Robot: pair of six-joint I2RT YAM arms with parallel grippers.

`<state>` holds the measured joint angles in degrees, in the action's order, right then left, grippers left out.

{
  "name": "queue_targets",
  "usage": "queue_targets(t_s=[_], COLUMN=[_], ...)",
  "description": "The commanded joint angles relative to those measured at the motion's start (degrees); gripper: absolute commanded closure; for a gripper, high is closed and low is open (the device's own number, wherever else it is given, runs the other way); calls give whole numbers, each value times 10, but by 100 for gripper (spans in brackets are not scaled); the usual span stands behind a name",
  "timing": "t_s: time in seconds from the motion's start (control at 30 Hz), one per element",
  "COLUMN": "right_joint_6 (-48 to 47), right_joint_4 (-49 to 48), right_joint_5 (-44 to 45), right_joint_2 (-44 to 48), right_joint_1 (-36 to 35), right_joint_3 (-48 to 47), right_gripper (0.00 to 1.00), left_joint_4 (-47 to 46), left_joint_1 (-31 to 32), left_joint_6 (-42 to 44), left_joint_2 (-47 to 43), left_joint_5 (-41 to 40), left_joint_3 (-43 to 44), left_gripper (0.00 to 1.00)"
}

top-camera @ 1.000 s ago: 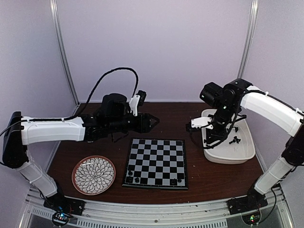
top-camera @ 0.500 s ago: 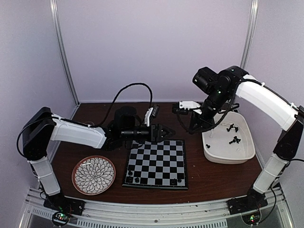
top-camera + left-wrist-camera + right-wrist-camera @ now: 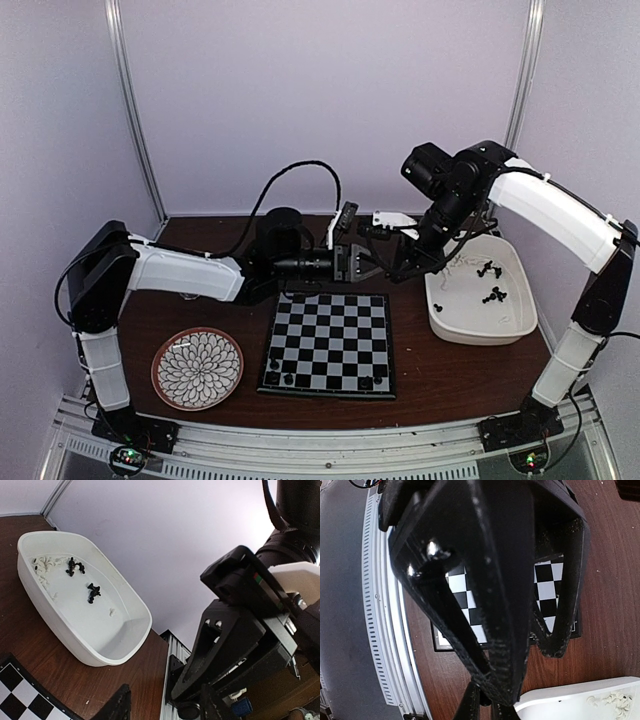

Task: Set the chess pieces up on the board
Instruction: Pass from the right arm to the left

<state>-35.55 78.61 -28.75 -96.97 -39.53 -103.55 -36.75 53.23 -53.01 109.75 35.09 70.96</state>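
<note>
Top external view first: where do things stand?
— Mid-table lies the board (image 3: 330,345), a few black pieces (image 3: 275,366) on its near row. The rest sit in the white tub (image 3: 500,325) at right.
— And the jaws?
— The left gripper (image 3: 365,262) is spread, with nothing seen in it. The right gripper (image 3: 482,702) is clenched; whether it pinches a piece I cannot tell.
— Risk?
— They nearly touch above the board's far edge. One nudge could knock the fingers together or drop a piece.

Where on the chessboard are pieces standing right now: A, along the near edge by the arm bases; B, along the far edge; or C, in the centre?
A: the few dark chess pieces on the chessboard sit along its near edge.
</note>
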Motion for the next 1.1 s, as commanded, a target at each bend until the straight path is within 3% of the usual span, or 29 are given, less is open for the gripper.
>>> queue_targets(t_s=[0.0,0.1,0.67,0.8,1.07], right_joint_6=[7,7,17,19,24], right_joint_4=[-9,-11,-26,-28,-33], right_joint_5=[-3,6,14,19,23], right_joint_2=[3,3,6,6,7], right_joint_1=[-3,-3,-3,-4,-4], right_joint_3=[-8,-6,-3,-1,-1], right_gripper=[97,97,97,95,95], left_joint_4=[12,15,2,2,-4], left_joint_1=[5,5,5,4,4], left_joint_6=[5,4,-8,-11,-17], left_joint_2=[4,5,10,11,14], left_joint_5=[24,36,55,59,68], left_joint_3=[24,27,26,27,29], left_gripper=[53,53,80,69,79])
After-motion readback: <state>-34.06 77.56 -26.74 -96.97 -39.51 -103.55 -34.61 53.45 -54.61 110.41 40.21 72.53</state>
